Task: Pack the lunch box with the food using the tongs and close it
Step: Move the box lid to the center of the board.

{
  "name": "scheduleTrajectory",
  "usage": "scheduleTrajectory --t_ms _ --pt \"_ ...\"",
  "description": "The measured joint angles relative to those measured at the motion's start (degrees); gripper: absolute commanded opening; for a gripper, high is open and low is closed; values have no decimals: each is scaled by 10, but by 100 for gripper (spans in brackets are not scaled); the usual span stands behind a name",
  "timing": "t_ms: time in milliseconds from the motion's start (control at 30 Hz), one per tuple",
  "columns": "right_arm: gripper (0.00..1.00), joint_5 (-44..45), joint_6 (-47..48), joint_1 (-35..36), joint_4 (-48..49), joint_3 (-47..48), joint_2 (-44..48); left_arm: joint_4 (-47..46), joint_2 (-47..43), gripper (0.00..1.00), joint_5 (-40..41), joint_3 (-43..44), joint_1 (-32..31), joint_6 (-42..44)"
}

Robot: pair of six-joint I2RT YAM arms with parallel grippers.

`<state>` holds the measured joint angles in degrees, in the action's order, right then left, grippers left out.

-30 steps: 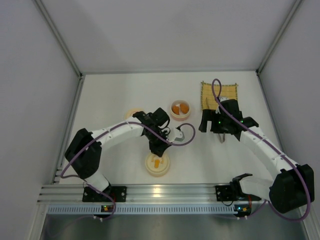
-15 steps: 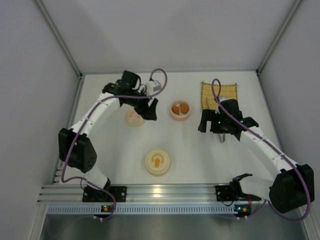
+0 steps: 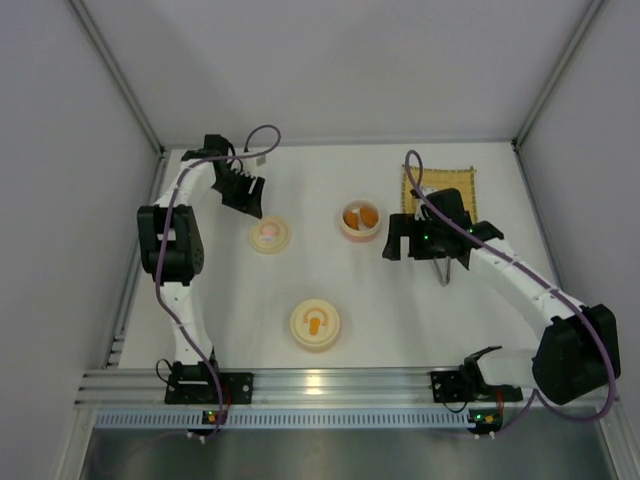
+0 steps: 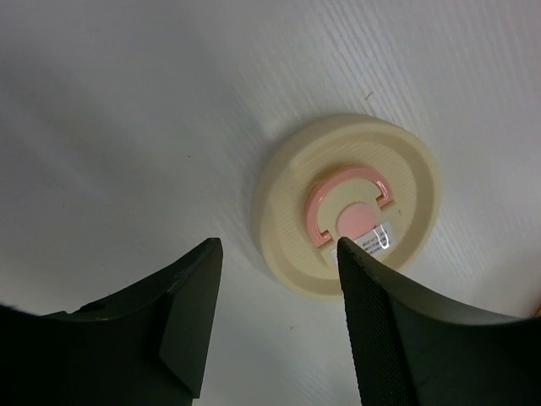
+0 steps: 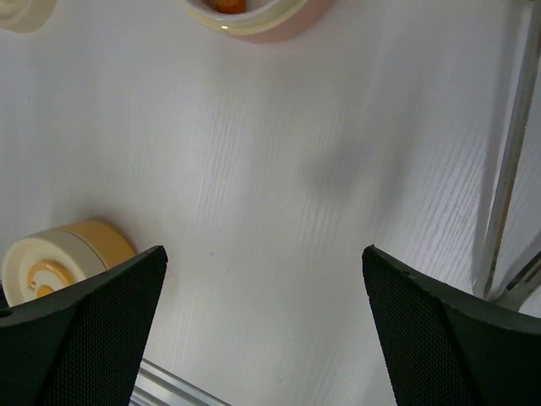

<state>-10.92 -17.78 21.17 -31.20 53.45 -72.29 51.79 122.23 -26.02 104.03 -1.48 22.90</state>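
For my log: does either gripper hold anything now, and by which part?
Nothing is held: the left gripper and the right gripper both stand open and empty.

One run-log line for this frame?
left gripper open, empty, near pink-centred lid | right gripper open, empty, beside tongs | pink bowl holds food, uncovered | yellow bowl lidded

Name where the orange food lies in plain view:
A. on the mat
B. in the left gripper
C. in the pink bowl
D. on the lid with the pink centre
C: the food sits inside the pink bowl, left of the mat.
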Motion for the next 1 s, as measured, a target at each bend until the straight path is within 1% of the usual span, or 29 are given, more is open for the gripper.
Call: scheduleTrajectory --t_ms 200,233,367,500,567,633,700,767,833,1000 --pt "94 -8 0 30 3 45 -40 -15 20 48 18 6 -9 13" --pt "93 -9 0 35 4 52 -45 -17 22 45 18 7 -9 13" --pt "91 -10 0 51 5 68 -61 -31 33 38 31 2 -9 19" --pt "88 -12 0 61 9 71 -67 -52 33 36 41 -38 -9 24" --pt "86 -13 0 66 15 71 -70 -61 27 34 33 -56 -9 23" --pt "84 -15 0 72 23 71 -71 -75 18 31 32 -72 -9 23" --pt "81 -18 0 76 31 71 -71 -88 7 26 29 -91 -10 23" --pt "77 -23 -1 80 46 72 -75 -101 -6 23 29 -111 -14 25" --pt "75 -26 -3 84 59 76 -84 -109 -22 18 32 -135 -21 29" --pt "71 -34 -4 103 91 97 -124 -106 -56 16 27 -186 -57 39"
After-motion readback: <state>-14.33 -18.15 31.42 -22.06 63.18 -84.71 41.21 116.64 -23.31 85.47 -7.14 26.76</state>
